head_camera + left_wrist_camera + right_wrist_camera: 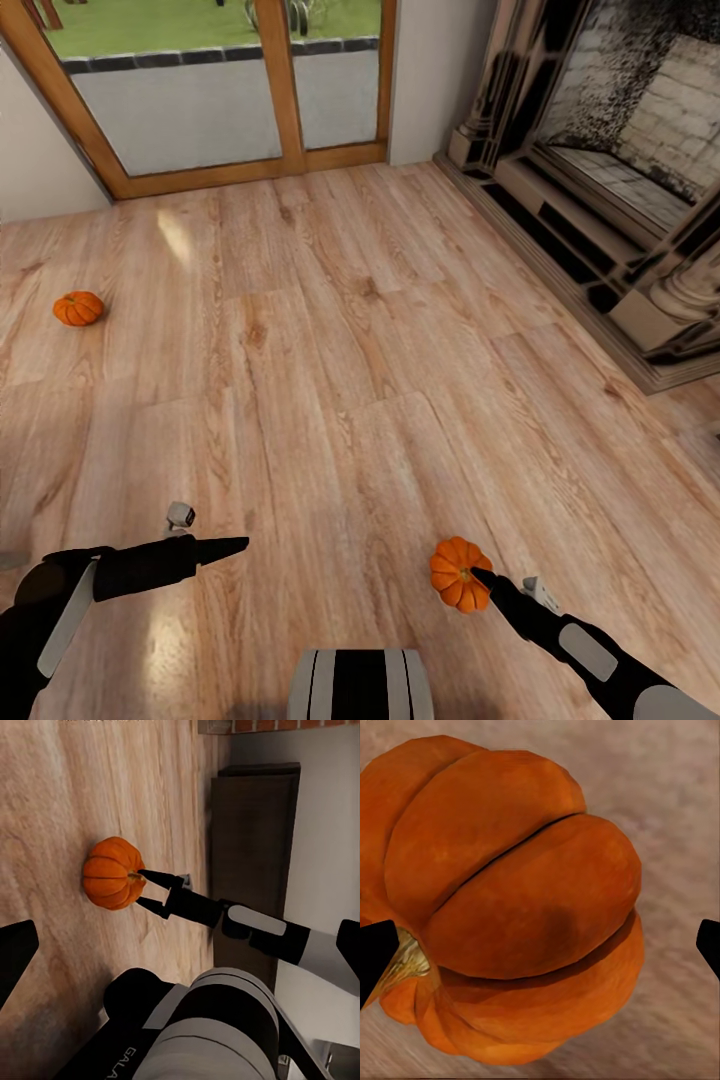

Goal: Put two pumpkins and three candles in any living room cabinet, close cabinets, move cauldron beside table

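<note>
The right hand (478, 578) covers part of the near pumpkin (458, 572), whose left edge the right wrist view crops, and the fireplace (610, 170) runs past the frame's right edge.

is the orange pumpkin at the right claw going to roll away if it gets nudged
Probably: the small round ribbed orange pumpkin sits upright on the smooth wooden floor, stem up. Its curved ribs give the right claw little flat surface, so it may slip. It looks rigid, unlikely to squash.
</note>
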### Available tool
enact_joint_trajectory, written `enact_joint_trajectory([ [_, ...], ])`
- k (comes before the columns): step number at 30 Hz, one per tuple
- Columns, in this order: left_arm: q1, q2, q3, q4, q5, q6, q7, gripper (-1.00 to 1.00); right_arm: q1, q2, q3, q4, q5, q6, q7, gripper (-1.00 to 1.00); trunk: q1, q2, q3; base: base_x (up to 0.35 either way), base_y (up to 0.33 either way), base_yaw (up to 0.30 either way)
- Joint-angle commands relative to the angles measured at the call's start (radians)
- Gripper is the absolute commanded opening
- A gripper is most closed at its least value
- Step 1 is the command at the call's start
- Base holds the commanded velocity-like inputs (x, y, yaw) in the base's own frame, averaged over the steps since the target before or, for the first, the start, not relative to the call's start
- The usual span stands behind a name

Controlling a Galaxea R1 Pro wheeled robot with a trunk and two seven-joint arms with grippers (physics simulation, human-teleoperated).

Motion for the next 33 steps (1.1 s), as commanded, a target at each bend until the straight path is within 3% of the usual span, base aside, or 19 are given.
enact_joint_trajectory([
  [1,0.000,0.000,0.000,0.000,0.003,0.008,-0.002,1.00,0.001,-0.001,0.024,0.003,0.004,0.001,-0.021,1.00,0.000,0.000,-0.001,0.000,0.048,0.000],
  [23,0.000,0.001,0.000,0.000,0.003,0.008,-0.001,1.00,0.001,-0.001,0.025,0.002,0.006,-0.002,-0.021,1.00,0.000,0.000,-0.001,0.000,0.023,0.000],
  [24,0.000,0.001,0.000,0.000,0.003,0.008,-0.001,1.00,0.001,-0.001,0.025,0.002,0.006,-0.002,-0.021,-1.00,0.000,0.000,-0.001,0.000,0.000,0.000],
  [33,0.000,0.001,0.000,-0.001,0.003,0.008,-0.001,1.00,0.001,-0.001,0.025,0.002,0.005,-0.011,-0.021,-1.00,0.000,0.000,-0.001,0.000,0.000,0.000],
])
